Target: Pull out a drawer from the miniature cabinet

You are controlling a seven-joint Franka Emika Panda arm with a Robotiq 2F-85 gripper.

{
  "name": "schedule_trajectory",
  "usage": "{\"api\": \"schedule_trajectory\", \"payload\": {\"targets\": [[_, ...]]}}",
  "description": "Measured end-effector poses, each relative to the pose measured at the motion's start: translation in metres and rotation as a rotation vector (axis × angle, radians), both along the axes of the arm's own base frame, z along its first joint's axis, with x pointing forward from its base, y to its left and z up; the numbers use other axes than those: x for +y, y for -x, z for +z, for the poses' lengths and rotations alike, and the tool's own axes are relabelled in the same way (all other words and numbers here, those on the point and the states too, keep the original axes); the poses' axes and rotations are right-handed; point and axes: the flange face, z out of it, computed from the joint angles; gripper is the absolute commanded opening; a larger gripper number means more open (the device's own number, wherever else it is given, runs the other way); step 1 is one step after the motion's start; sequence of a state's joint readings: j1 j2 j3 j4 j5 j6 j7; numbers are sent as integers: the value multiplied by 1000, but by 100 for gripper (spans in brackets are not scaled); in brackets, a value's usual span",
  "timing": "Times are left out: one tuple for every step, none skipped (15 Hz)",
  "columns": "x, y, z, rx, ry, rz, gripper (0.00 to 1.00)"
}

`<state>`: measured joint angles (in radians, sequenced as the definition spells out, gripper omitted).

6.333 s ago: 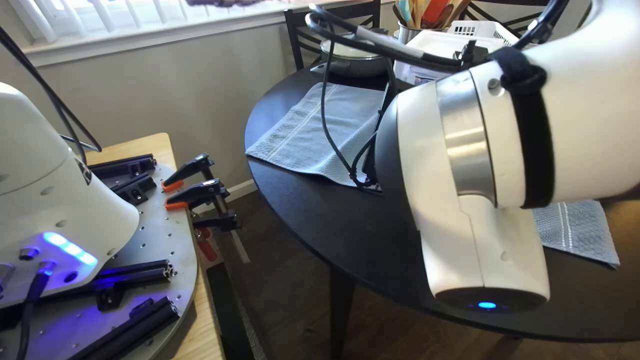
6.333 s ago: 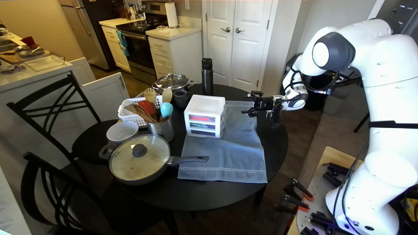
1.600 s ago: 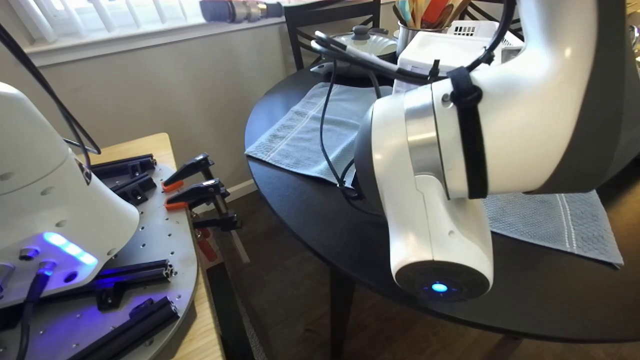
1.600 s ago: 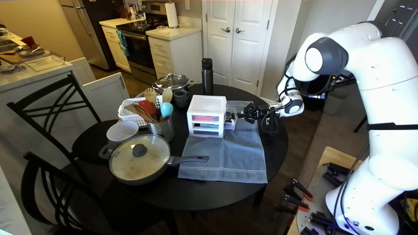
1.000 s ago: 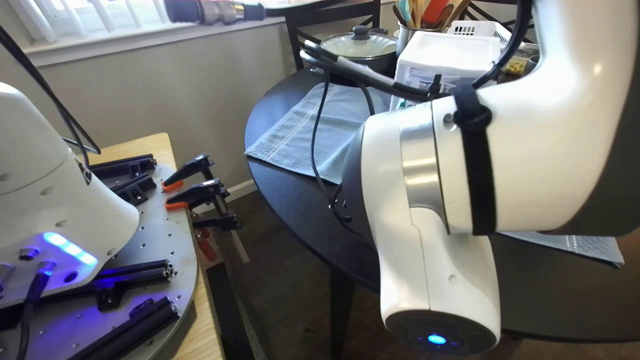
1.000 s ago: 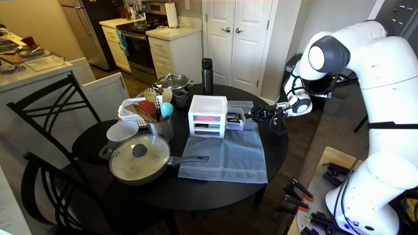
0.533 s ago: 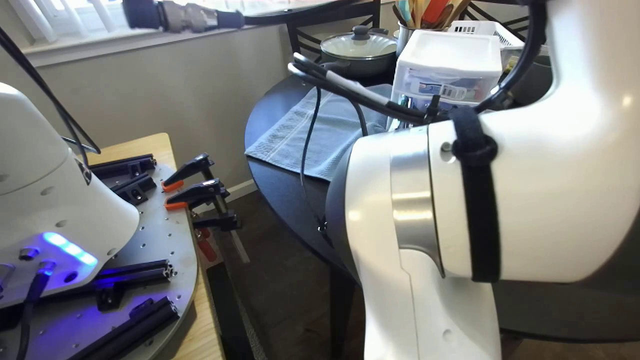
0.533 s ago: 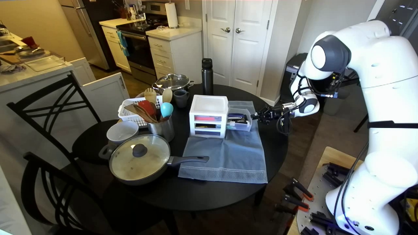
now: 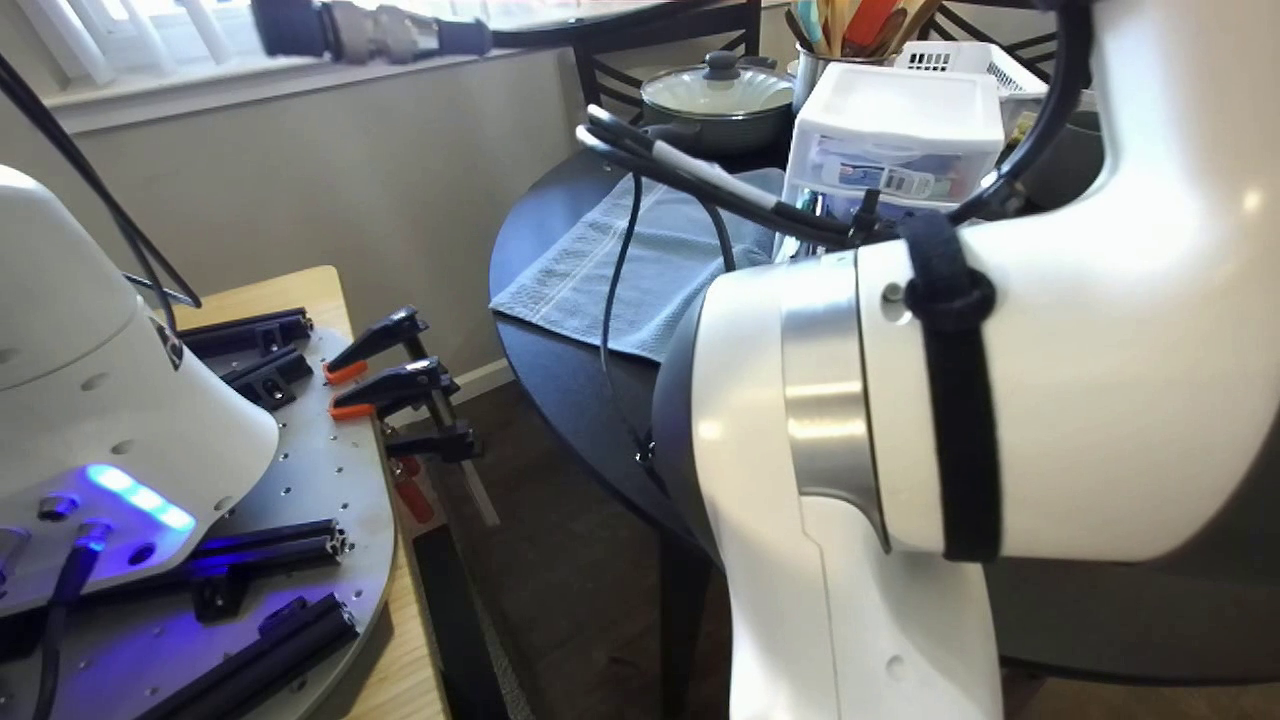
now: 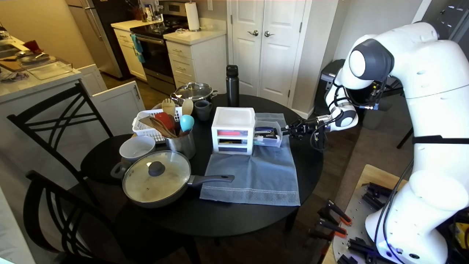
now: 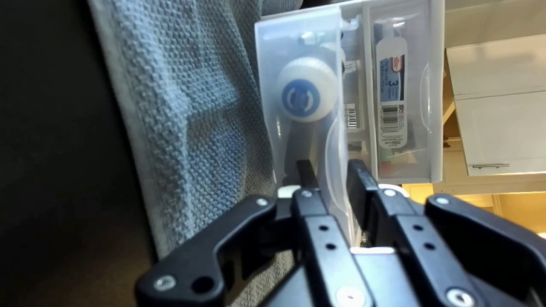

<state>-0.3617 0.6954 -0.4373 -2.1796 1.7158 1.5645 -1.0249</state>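
Observation:
The miniature cabinet (image 10: 233, 119), white and translucent, stands on the table in both exterior views; part of its front (image 9: 905, 165) shows above my arm. Its drawer (image 10: 277, 140) sticks well out towards my gripper (image 10: 285, 131), small items inside. In the wrist view the drawer's clear front (image 11: 273, 51) lies below the top drawer (image 11: 413, 157), and a round white cap with a blue ring shows through it. My gripper (image 11: 331, 166) straddles the rim of that front, one finger (image 11: 308, 172) inside and one outside. A gap separates the fingers, so the jaws are slightly open.
Under the cabinet lies a blue-grey towel (image 10: 253, 179). A lidded pan (image 10: 157, 190), a utensil holder (image 10: 182, 146), a white basket (image 10: 144, 126), a grey mug (image 10: 202, 111) and a dark bottle (image 10: 232, 88) stand around it on the round black table (image 10: 220, 223).
Over the last second the drawer has come further out, with my gripper moving away from the cabinet. In the last half second the arm has hardly moved; the cabinet has shifted slightly away.

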Motion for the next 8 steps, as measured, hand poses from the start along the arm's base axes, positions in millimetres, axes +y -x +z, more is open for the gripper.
{"api": "schedule_trajectory", "payload": {"targets": [[-1,1,-1,5,5,-3,62],[-2,2,-1,11,12,-7,67],[-5,3,-2,20,21,-13,74],[-8,5,-4,32,32,-18,81],[-10,8,-5,42,40,-21,86],[-11,10,-6,50,47,-18,93],[-13,11,-6,56,51,-12,98],[-15,13,-6,59,55,-4,100]]}}
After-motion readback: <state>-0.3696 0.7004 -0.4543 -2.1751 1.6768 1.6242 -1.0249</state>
